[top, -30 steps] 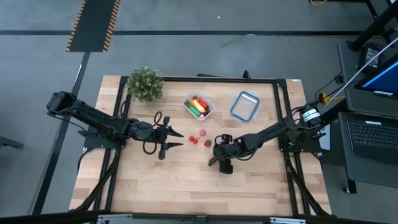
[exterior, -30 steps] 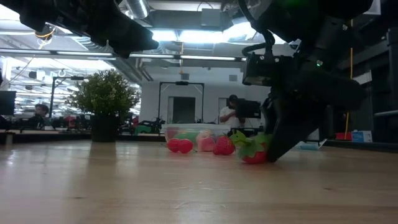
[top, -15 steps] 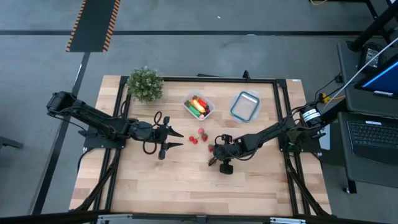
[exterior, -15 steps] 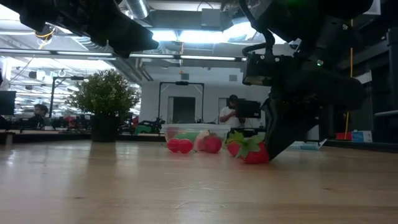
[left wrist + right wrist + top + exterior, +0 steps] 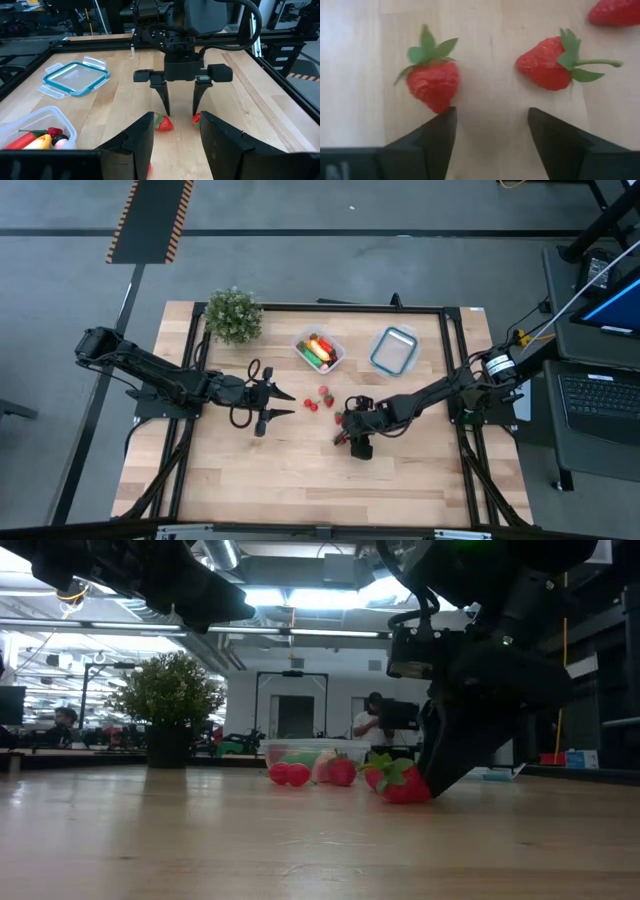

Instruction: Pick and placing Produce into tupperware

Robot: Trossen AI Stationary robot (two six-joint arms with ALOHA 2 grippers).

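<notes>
Light wood table [image 5: 300,470]: potted plant [image 5: 233,314], tupperware [image 5: 320,351], blue-rimmed lid [image 5: 394,350], loose strawberries [image 5: 323,398] mid-table.

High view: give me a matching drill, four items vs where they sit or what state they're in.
Column 1:
1. potted plant
2. tupperware
3. blue-rimmed lid
4. right gripper

Column 2:
A. open, down at the table among loose strawberries
B. far left corner of the table
C. holds a banana and other produce
D. lies bare, right of the tupperware

Pairs: 1-B, 2-C, 3-D, 4-A
</notes>
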